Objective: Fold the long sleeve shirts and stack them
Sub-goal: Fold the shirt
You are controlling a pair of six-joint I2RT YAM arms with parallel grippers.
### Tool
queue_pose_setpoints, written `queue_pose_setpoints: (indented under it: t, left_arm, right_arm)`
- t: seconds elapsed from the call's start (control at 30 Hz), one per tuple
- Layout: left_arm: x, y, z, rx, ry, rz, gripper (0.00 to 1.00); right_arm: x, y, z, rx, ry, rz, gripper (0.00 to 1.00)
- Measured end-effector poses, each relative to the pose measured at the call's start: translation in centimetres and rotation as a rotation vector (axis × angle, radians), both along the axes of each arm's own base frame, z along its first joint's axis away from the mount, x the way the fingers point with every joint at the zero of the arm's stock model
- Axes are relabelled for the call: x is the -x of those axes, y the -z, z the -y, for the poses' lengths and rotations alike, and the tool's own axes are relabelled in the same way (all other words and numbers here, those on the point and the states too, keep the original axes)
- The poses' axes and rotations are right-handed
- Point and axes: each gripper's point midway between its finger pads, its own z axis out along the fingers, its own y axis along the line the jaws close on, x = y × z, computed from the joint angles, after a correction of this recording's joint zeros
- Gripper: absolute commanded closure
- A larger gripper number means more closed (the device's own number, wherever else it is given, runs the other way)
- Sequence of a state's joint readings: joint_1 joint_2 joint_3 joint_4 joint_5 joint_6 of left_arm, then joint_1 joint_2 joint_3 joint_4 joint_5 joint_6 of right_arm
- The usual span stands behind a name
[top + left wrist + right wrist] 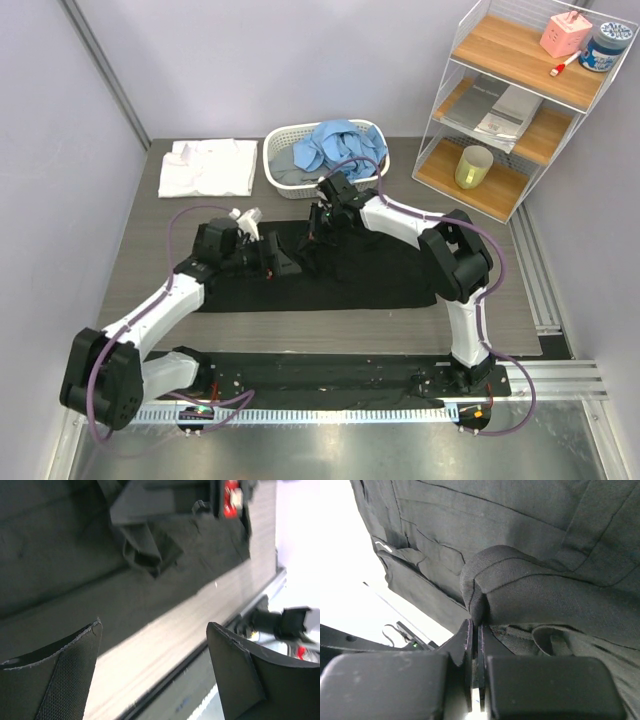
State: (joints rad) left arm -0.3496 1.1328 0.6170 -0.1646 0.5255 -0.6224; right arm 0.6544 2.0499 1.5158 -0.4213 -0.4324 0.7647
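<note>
On the counter (pixel 300 338) I log: right claw (pixel 475 630) — clamped on a raised fold of the black shirt (pixel 545 595); left claw (pixel 155 670) — spread wide over the shirt's edge, bare counter beyond.

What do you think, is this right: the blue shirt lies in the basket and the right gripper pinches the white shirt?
No: the right gripper pinches the black shirt, per the right wrist view; the blue shirt is in the basket.
</note>
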Motion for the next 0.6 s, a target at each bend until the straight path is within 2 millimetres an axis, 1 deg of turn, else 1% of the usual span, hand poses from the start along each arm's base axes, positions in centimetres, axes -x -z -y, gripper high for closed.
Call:
queue_pose_setpoints:
  t: [0.17,0.27,0.37,0.47,0.5,0.6]
  left_arm:
    - [-1.9,1.1,1.3,-0.029,-0.049,0.003,0.17]
    - [-2.4,1.9,1.9,-0.046,-0.064,0.004,0.18]
    - [-2.8,2.4,2.4,-0.061,-0.079,0.012,0.24]
    - [-3.4,2.8,2.4,-0.072,-0.109,0.018,0.36]
    - [-3.6,2.8,2.4,-0.074,-0.123,0.024,0.42]
    - [-4.3,2.5,2.3,-0.074,-0.154,0.053,0.44]
  right_arm:
    - [-0.1,0.1,-0.2,-0.007,0.018,-0.016,0.92]
    - [-0.1,0.3,-0.3,-0.011,0.025,-0.030,0.92]
    - [-0.1,0.3,-0.4,-0.016,0.032,-0.040,0.91]
    - [-0.1,0.3,-0.6,-0.024,0.035,-0.045,0.91]
    - [-0.1,0.3,-0.7,-0.027,0.037,-0.049,0.91]
    - [-0.1,0.2,-0.9,-0.041,0.041,-0.061,0.91]
